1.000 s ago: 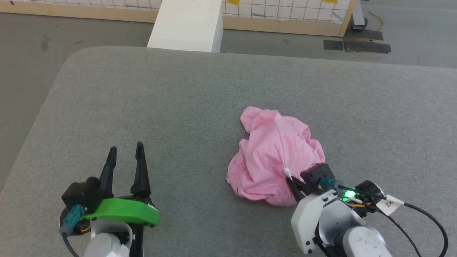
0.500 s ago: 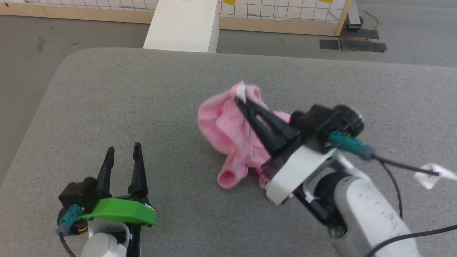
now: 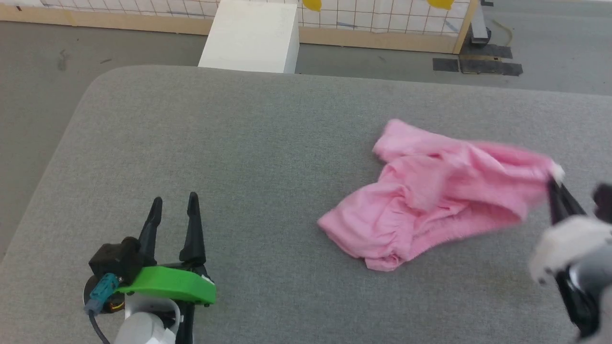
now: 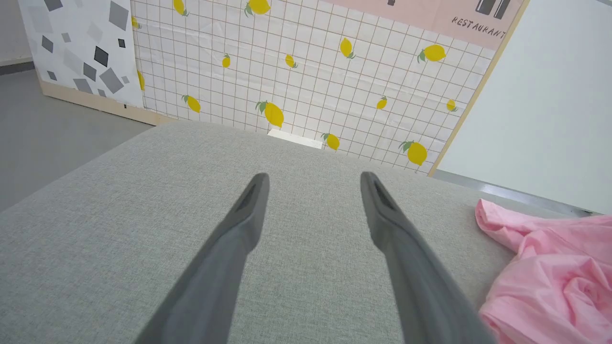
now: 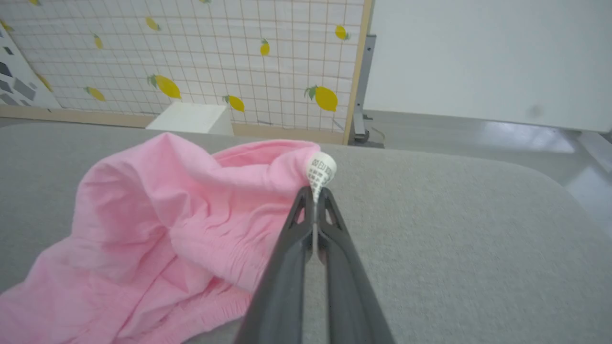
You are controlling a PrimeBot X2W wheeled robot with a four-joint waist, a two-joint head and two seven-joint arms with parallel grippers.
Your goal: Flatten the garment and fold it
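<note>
Right wrist view: the right gripper pinches the garment by its label, while the left gripper stands spread.

Two hands, one garment, one white box

L gripper spread wide; R gripper pinched closed.

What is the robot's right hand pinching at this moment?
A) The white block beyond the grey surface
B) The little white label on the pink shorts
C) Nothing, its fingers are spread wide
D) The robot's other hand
B: in the right wrist view the right hand has its two fingers pressed together on the white label at the edge of the pink shorts.
</note>
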